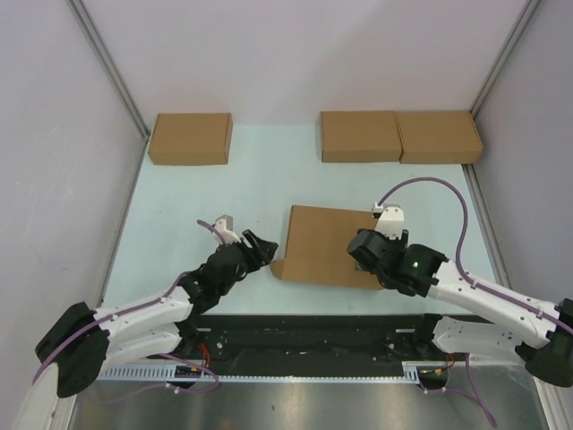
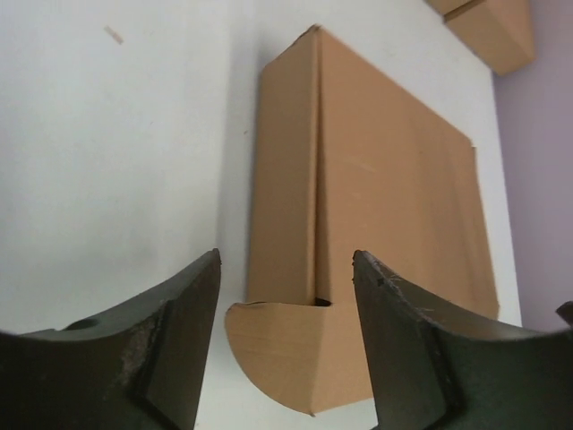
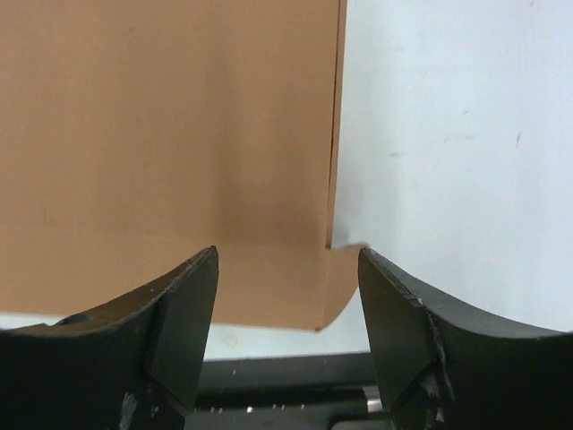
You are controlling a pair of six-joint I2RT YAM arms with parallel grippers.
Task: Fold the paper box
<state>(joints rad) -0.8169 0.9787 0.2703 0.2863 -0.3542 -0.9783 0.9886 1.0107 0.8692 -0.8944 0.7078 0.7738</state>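
Note:
The paper box (image 1: 327, 244) lies near the table's front edge as a shallow brown rectangle with its lid down. A rounded flap (image 1: 279, 268) sticks out at its front left corner. My left gripper (image 1: 260, 248) hangs open just left of the box, and in the left wrist view that flap (image 2: 286, 345) lies between its fingers, untouched. My right gripper (image 1: 363, 255) hovers open over the box's right front part. The right wrist view shows the box's lid (image 3: 170, 134) and a small rounded flap (image 3: 340, 278) below the open jaws, with nothing gripped.
Three compact brown cardboard boxes stand at the back: one at the left (image 1: 190, 138) and two side by side at the right (image 1: 360, 136) (image 1: 439, 136). Grey walls close in the sides. A black rail (image 1: 304, 331) runs along the near edge.

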